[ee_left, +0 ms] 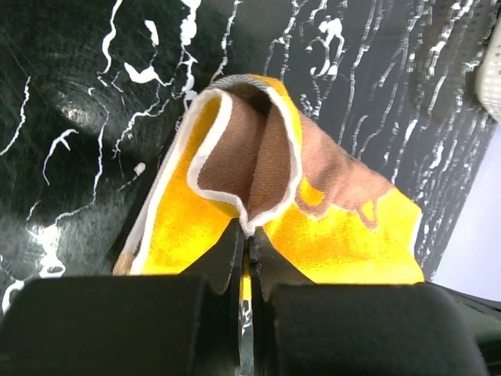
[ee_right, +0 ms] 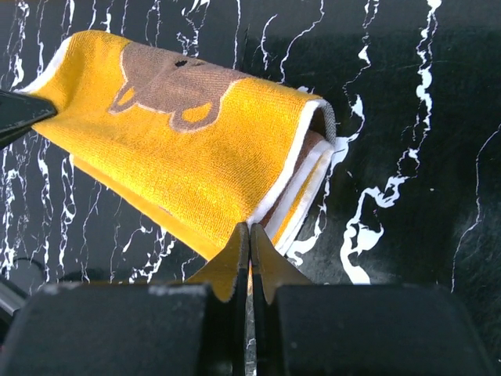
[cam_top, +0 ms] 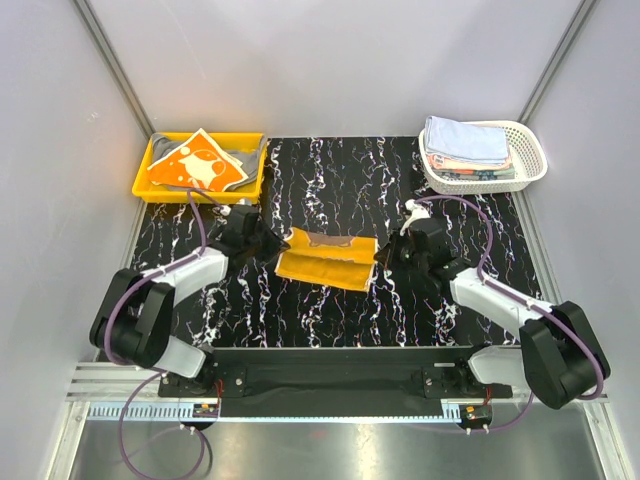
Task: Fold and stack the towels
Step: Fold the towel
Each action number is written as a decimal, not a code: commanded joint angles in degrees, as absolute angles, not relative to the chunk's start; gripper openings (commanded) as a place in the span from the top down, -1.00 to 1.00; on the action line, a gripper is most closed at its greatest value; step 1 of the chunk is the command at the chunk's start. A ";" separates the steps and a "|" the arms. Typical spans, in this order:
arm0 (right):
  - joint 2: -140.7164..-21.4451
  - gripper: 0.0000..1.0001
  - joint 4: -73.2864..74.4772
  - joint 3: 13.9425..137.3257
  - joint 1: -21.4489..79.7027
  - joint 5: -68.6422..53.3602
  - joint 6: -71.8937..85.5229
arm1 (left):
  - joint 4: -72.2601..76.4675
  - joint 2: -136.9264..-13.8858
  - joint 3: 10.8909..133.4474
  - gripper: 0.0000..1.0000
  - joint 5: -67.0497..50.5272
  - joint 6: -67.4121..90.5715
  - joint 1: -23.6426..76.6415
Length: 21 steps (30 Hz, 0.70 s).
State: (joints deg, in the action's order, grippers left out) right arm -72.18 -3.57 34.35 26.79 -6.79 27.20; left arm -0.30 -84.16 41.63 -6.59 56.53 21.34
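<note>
An orange-yellow towel point(cam_top: 325, 258) with a brown animal print lies folded over in the middle of the black marbled table. My left gripper point(cam_top: 268, 243) is shut on the white-trimmed edge at its left end point(ee_left: 344, 235), where the layers bulge open above the jaws. My right gripper point(cam_top: 385, 252) is shut on the top layer's edge at its right end point(ee_right: 188, 149), with the lower layers showing just beside the jaws. The left gripper point(ee_left: 249, 235) and the right gripper point(ee_right: 249, 231) both pinch only cloth. More towels lie in the tray and the basket.
A yellow tray point(cam_top: 145, 185) at the back left holds an orange-and-white towel point(cam_top: 197, 165) over a grey one. A white lattice basket point(cam_top: 530, 165) at the back right holds a stack topped by a light blue towel point(cam_top: 465, 138). White walls close in both sides.
</note>
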 commanded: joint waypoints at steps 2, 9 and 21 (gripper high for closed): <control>-70.22 0.95 -4.13 34.10 27.42 -7.29 28.21 | 1.93 -79.99 40.34 1.00 -3.52 55.72 21.44; -71.10 0.94 -0.80 38.49 27.51 -3.10 27.60 | 1.15 -82.61 46.22 1.00 -2.29 57.57 21.18; -77.87 0.97 7.12 51.60 26.54 0.27 24.69 | -3.43 -92.11 61.00 1.00 -2.64 57.04 19.60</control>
State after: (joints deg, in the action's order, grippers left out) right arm -77.54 4.93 50.35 26.83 -0.69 25.28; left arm -3.20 -92.14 59.96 -4.27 57.25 19.77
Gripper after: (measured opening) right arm 0.028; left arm 0.027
